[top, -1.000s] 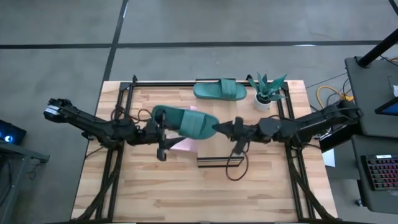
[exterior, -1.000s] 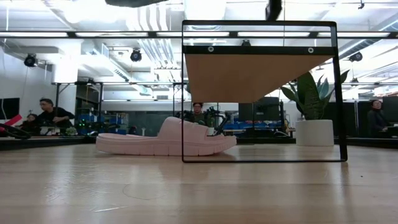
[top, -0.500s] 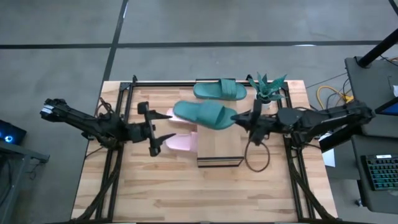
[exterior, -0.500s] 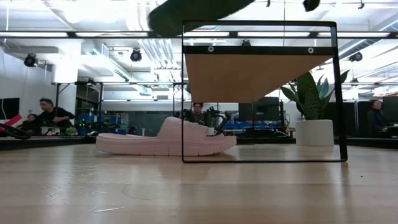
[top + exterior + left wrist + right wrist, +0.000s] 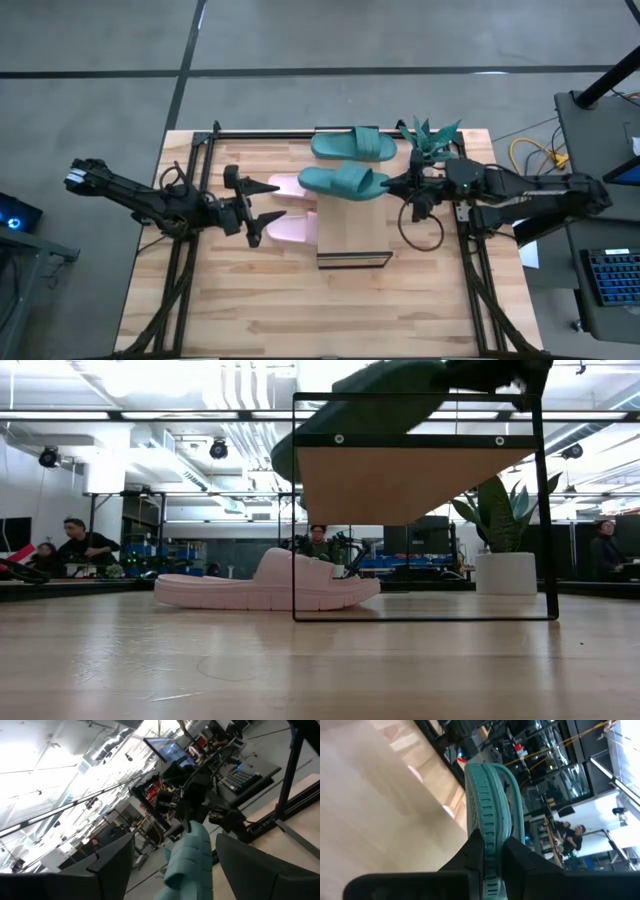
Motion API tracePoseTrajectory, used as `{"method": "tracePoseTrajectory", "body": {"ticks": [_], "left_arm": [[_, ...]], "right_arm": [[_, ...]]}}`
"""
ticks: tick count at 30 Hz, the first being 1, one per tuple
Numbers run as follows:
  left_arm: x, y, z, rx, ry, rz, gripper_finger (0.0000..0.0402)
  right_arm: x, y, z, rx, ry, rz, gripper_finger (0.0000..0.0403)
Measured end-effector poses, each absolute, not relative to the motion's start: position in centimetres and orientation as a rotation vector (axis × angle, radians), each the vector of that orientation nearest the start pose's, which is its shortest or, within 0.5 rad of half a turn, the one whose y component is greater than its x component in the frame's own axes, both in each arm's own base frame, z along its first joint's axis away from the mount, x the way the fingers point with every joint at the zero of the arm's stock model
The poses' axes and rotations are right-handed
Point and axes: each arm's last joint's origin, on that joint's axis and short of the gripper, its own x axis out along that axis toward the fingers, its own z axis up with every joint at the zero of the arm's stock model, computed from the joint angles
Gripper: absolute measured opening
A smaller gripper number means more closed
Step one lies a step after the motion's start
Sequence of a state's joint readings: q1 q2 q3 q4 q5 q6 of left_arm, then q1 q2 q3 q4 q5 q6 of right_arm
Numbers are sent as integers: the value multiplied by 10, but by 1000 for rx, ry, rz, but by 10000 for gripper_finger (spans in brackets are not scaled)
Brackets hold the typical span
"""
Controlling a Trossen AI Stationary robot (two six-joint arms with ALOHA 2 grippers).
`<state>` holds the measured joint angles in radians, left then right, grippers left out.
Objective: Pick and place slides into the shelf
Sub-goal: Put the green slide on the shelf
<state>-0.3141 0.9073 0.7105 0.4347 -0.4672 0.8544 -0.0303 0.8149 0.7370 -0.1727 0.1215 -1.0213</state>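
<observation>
Two teal slides are in sight, and one teal slide (image 5: 343, 181) hangs clamped by its end in the right gripper (image 5: 396, 187), which pinches the sole edge between its fingers (image 5: 475, 851). Taking the shelf (image 5: 353, 232) as landmark, this slide floats above its far half, long axis across the plank's width, heel pointing away from the gripper. Its mate (image 5: 353, 145) lies on the shelf, at the far end. A pink slide (image 5: 265, 587) rests just beside the shelf, toward the left gripper (image 5: 258, 201), whose fingers are spread and empty. By my judgement, the right arm is nearer for setting down.
</observation>
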Motion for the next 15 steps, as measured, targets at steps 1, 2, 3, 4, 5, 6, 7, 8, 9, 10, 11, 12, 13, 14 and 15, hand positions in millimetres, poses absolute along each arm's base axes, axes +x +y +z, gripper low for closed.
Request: {"method": "tracePoseTrajectory", "body": {"ticks": [1, 2, 3, 4, 5, 6, 7, 8, 9, 10, 11, 12, 13, 14, 15], "left_arm": [[194, -49, 345, 758, -136, 244, 263], [194, -49, 344, 758, -134, 250, 263], [194, -49, 344, 757, -131, 254, 263], [194, -49, 344, 757, -124, 264, 263], [194, -48, 344, 757, -118, 271, 263], [194, -48, 344, 756, -116, 273, 263], [195, -48, 344, 757, -114, 275, 263], [195, -48, 343, 757, -111, 278, 263], [195, -48, 343, 757, -109, 278, 263], [195, -48, 343, 758, -107, 278, 263], [195, -48, 343, 757, -107, 279, 263], [195, -48, 343, 756, -103, 285, 263], [195, -48, 343, 756, -99, 291, 263], [195, -48, 342, 756, -97, 291, 263], [195, -48, 342, 756, -95, 291, 263]], "right_arm": [[180, -12, 308, -1025, 309, -12, 30], [179, -15, 304, -1027, 305, -5, 30], [178, -18, 299, -1029, 297, 4, 30], [178, -21, 295, -1030, 285, 16, 30], [177, -24, 291, -1031, 273, 20, 30], [176, -27, 288, -1031, 270, 18, 30], [175, -31, 285, -1032, 275, 9, 30], [174, -35, 281, -1035, 286, -6, 30], [173, -38, 278, -1034, 301, -23, 30], [172, -42, 276, -1033, 310, -41, 30], [171, -45, 274, -1034, 319, -56, 30], [170, -48, 273, -1041, 328, -64, 30], [169, -51, 272, -1045, 338, -72, 30], [169, -53, 271, -1041, 346, -77, 30], [168, -55, 270, -1035, 357, -77, 30]]}}
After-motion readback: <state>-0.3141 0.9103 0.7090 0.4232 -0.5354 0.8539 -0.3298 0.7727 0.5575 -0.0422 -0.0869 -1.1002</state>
